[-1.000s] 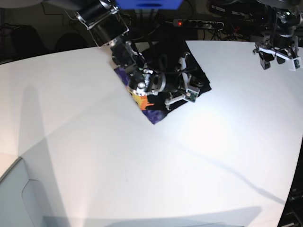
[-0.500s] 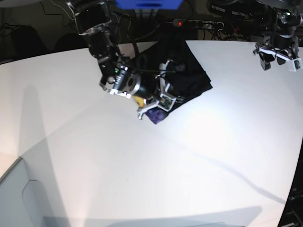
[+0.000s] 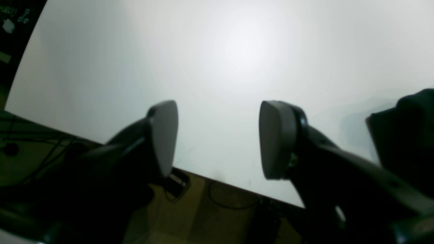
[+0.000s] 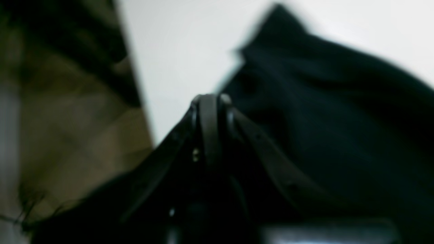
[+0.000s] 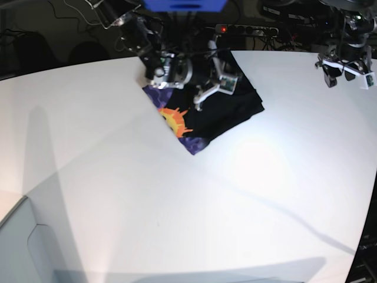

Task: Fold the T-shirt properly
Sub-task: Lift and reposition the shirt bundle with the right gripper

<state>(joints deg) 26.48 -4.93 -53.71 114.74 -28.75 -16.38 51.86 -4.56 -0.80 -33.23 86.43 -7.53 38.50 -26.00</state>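
**Q:** Where does the garment lie?

**A:** The T-shirt [image 5: 215,115] rests as a compact folded bundle at the far edge of the white table [image 5: 177,224], close in front of the dark gap at the back. Its upper layer is plain black; along the bundle's near-left edge a strip of purple-blue print with an orange-yellow sun [image 5: 175,121] lies exposed, facing up.

**Q:** And your right claw?

**A:** My right gripper [image 5: 200,97] hangs above the black cloth, at the bundle's far side — just right of centre in the base view. From my right wrist camera, its fingers [image 4: 210,115] are pressed together with no gap between them, clenched on nothing that I can make out. The black fabric [image 4: 322,112] fills the frame behind and to the right of the tips; the blur prevents me from telling whether the tips touch it.

**Q:** Your left claw?

**A:** My left gripper [image 5: 346,71] hovers well apart from the garment, over the table's far-right corner. Its two grey pads [image 3: 166,135] stand wide, released — only bare tabletop [image 3: 237,61] shows between them, with the table's edge and the cabled floor below it. A dark shape at the right margin of that view is too indistinct to name.
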